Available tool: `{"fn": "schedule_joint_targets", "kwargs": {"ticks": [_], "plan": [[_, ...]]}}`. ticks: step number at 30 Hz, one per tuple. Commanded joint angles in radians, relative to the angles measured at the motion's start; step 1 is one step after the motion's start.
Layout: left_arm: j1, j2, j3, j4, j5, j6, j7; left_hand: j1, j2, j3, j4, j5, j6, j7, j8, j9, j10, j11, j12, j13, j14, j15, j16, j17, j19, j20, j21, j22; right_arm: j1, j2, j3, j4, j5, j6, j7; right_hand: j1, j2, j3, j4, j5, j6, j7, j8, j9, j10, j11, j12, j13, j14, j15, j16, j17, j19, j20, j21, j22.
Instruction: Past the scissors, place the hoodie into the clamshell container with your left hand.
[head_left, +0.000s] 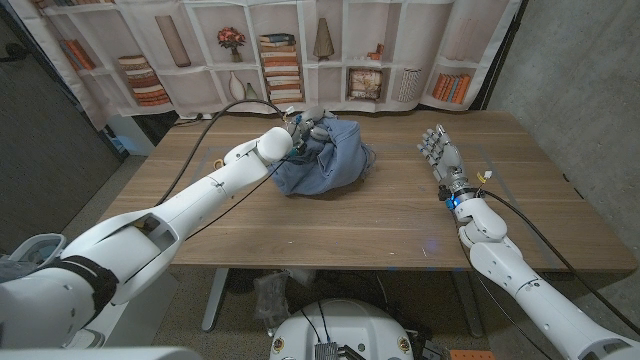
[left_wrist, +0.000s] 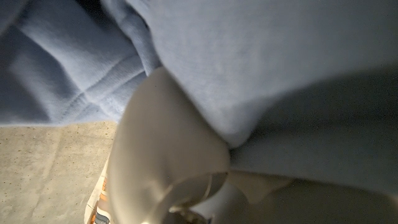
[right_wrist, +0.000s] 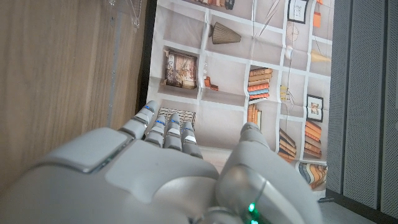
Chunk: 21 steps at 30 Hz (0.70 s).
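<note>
Head view: the blue hoodie (head_left: 325, 160) is lying bunched on the wooden table (head_left: 330, 225), far side.
Left hand (head_left: 300, 135): gripping the hoodie.
Right hand (head_left: 440, 155): standing empty, fingers apart.
Writing: none readable.

A wooden table (head_left: 380, 215) stands before a printed bookshelf backdrop (head_left: 300, 50).

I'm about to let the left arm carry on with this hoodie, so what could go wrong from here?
1. The hoodie is a loose bunched heap, and the left wrist view is smothered in fabric, so whether the left hand has a firm hold cannot be told; it may slip or trail when lifted.
2. I cannot make out the container or scissors under or near the heap, so dragging cloth might snag something hidden.
</note>
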Motion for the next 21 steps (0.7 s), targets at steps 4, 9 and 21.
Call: {"fn": "schedule_joint_targets", "kwargs": {"ticks": [4, 9, 21], "plan": [[0.006, 0.019, -0.009, -0.016, -0.032, 0.014, -0.025, -0.097, 0.057, 0.069, 0.163, -0.004, -0.04, 0.012, -0.041, -0.039, -0.04, 0.013, -0.055, -0.044, 0.049, -0.172, -0.042, 0.066, 0.022, -0.138, -0.019, -0.001, 0.0, 0.007, 0.001, 0.015, 0.002, 0.01, 0.008, 0.007, 0.008, 0.004, -0.004, -0.002, 0.012, 0.0, -0.003, 0.004, 0.006, 0.0, -0.002, 0.005, 0.006, 0.003, 0.0, 0.004, 0.002, -0.002, -0.003, 0.005], [0.012, 0.021, -0.019, -0.008, -0.057, -0.022, -0.035, -0.281, 0.027, 0.016, 0.258, -0.014, -0.044, -0.006, -0.073, -0.088, -0.058, 0.02, -0.105, -0.098, -0.015, -0.136, -0.075, 0.023, 0.008, -0.115, -0.053, -0.004, 0.0, 0.009, 0.001, 0.015, 0.006, 0.006, 0.004, 0.007, 0.008, 0.004, -0.005, -0.002, 0.011, 0.0, -0.003, 0.004, 0.006, -0.001, -0.002, 0.005, 0.007, 0.003, 0.001, 0.004, 0.002, -0.002, -0.003, 0.005], [0.015, 0.033, -0.019, -0.034, -0.054, -0.009, -0.044, -0.507, -0.044, -0.07, 0.367, -0.032, -0.048, -0.043, -0.125, -0.159, -0.1, 0.006, -0.168, -0.163, -0.114, -0.117, -0.084, -0.059, -0.044, -0.052, -0.127, 0.0, 0.004, 0.011, -0.003, 0.022, 0.002, 0.004, 0.007, 0.011, 0.013, 0.007, -0.007, -0.002, 0.011, -0.001, -0.003, 0.004, 0.006, 0.0, -0.002, 0.005, 0.007, 0.003, 0.0, 0.003, 0.002, -0.001, -0.003, 0.005]]}}
